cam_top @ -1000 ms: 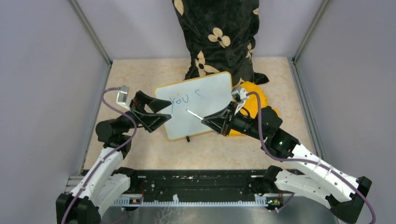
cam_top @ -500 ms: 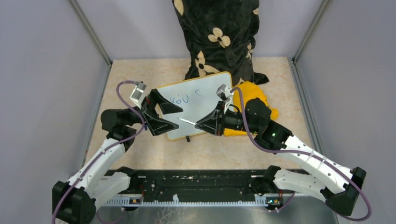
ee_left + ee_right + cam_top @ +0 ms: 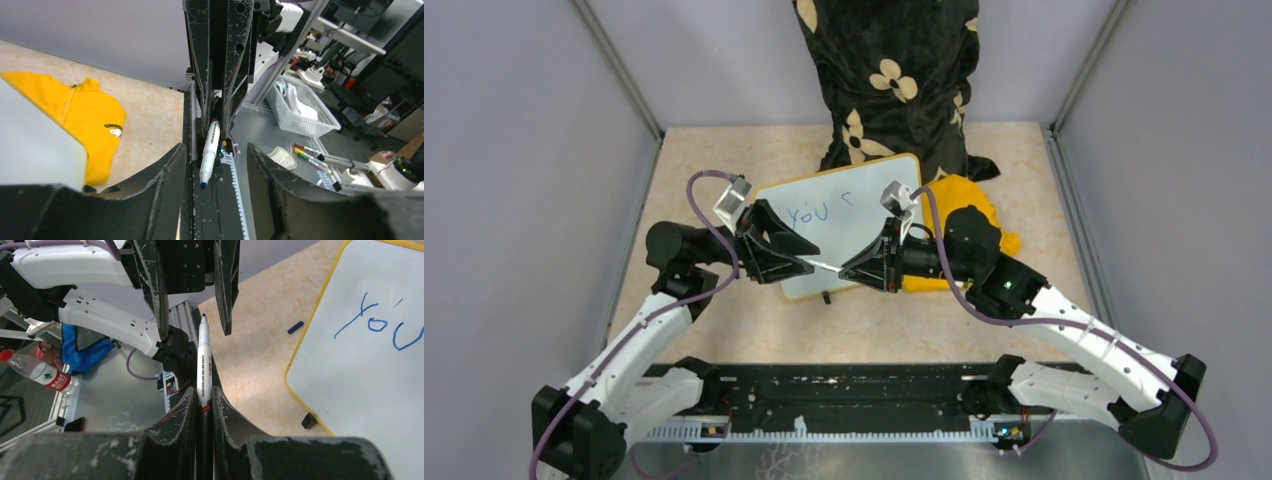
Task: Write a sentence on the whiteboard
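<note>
Light is even and diffuse from above, moderately bright, with only soft shadows on the worktop [image 3: 709, 160]. Whiteboard [image 3: 854, 225] reads flat white. In the wrist views the right end effector's fingers [image 3: 175, 425] are dark and blurred up close; marker [image 3: 204, 365] print and background are sharp.

One whiteboard [image 3: 856, 218], one marker [image 3: 204, 365], maybe cap [image 3: 295, 327].

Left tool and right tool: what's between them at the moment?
The marker: the right tool grips it, and its blue tip reaches between the open fingers of the left tool. Clearest in the right wrist view.
</note>
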